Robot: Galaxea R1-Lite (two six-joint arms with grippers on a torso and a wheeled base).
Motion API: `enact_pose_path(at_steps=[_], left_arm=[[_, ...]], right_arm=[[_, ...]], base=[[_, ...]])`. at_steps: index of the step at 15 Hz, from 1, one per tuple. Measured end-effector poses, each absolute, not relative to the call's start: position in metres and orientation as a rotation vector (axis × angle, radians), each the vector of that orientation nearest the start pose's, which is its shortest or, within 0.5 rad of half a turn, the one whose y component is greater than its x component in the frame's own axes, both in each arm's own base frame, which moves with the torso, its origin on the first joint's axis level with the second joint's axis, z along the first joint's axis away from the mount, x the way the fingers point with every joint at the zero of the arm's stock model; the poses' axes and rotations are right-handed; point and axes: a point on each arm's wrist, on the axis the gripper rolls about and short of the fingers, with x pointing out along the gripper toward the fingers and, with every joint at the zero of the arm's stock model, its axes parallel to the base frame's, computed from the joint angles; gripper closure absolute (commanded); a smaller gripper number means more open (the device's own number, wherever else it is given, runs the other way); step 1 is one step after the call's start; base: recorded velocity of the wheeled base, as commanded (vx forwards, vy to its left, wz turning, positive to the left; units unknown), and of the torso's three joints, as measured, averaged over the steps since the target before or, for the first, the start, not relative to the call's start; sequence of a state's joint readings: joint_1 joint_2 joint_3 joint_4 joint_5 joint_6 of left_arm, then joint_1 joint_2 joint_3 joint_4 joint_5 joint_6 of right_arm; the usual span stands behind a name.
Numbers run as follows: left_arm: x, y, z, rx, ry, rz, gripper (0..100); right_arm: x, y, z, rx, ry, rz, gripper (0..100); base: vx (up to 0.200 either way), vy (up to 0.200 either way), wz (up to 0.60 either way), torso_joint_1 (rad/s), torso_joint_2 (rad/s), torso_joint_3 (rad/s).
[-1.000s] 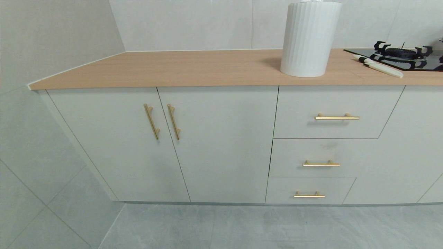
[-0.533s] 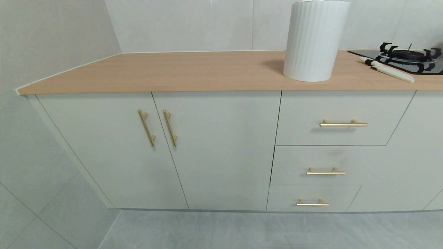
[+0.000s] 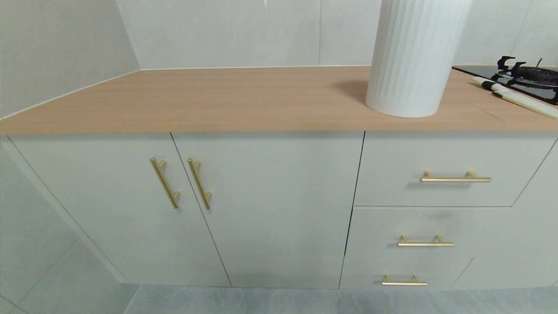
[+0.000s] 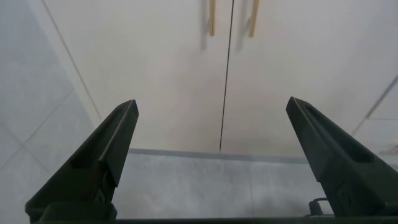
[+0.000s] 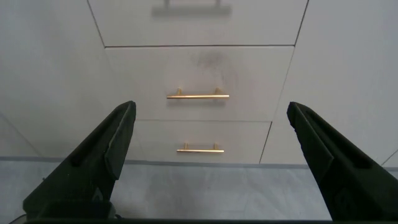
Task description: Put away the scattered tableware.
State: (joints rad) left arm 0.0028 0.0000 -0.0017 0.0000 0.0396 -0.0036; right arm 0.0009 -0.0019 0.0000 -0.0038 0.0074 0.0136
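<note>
- The knife (image 3: 518,98) at the right edge of the worktop (image 3: 218,100) looks light, stiff and slick; grip across its middle
- Spread wide and empty: left gripper (image 4: 211,155), right gripper (image 5: 211,155)

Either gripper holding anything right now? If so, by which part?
Nothing is held. The left gripper is open, facing the cabinet doors; the right gripper is open, facing the drawers.

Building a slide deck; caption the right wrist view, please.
Open right gripper faces closed drawers with gold handles, above grey floor.
</note>
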Motion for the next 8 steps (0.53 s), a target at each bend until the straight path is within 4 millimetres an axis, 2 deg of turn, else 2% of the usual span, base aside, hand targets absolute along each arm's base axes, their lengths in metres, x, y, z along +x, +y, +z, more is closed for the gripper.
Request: enact_pose_path(at_steps=[2,8], left_arm=[[-0.0229,0.0008,0.076,-0.004,-0.002,0.043,0],[-0.0229,0.0008,0.076,-0.004,-0.002,0.042,0]], right_arm=[[-0.0229,0.0001,0.0758,0.014,-0.006,0.009,0],[-0.0229,0.0001,0.0759,0.014,-0.006,0.008,0]], base=[[0.0,0.0,-0.6,-0.002,0.0,0.002],[0.0,0.0,0.0,0.0,0.0,0.0]])
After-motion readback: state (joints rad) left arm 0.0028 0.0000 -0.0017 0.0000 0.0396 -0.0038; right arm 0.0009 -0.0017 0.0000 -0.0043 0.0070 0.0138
